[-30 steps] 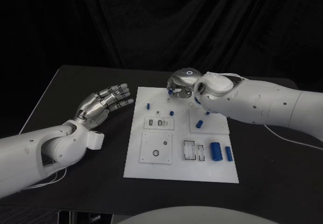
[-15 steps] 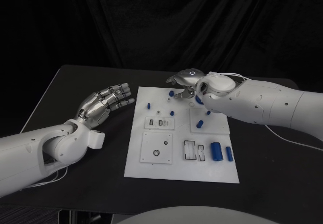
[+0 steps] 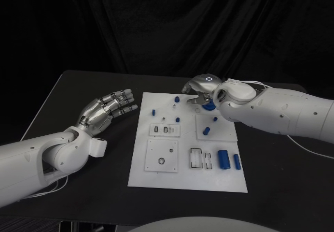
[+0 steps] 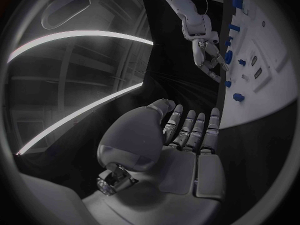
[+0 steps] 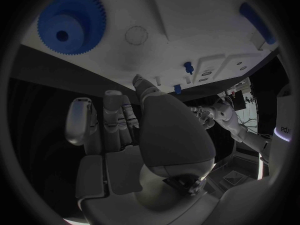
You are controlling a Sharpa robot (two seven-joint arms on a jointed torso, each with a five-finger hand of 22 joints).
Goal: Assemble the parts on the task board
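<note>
The task board point(image 3: 187, 179) lies in the middle of the black table point(image 3: 76, 87), a long white plate with raised white panels on it. Most of the parts look unassembled. Two blue cylinders point(image 3: 223, 158) lie side by side near the board's right edge, next to a pair of outlined slots point(image 3: 200, 157) that stand unfilled. A smaller blue peg point(image 3: 206, 129) lies loose on the upper right panel, and a few short blue pegs point(image 3: 176, 99) stand or lie toward the far end of the board. The lower left panel shows a dark ring-shaped hole point(image 3: 161, 158) with nothing in it.

At the far right corner, a blue gear point(image 5: 70, 21) sits flat on the board's white surface; whether it is seated on a post or only resting there cannot be told. Beside it a faint circular outline point(image 5: 136, 34) is bare.

The right hand point(image 3: 201, 92) hovers over that far corner, just above the gear; from its own wrist view the fingers point(image 5: 115, 116) are loosely curled and nothing is in them, so it appears to be released and not touching the gear. The left hand point(image 3: 108, 106) waits beside the board's left edge, palm down and inward, fingers extended close together, holding nothing.

My judgement is that the task is at an early stage: perhaps the gear is placed, while the cylinders, pegs and slots remain to be done.
</note>
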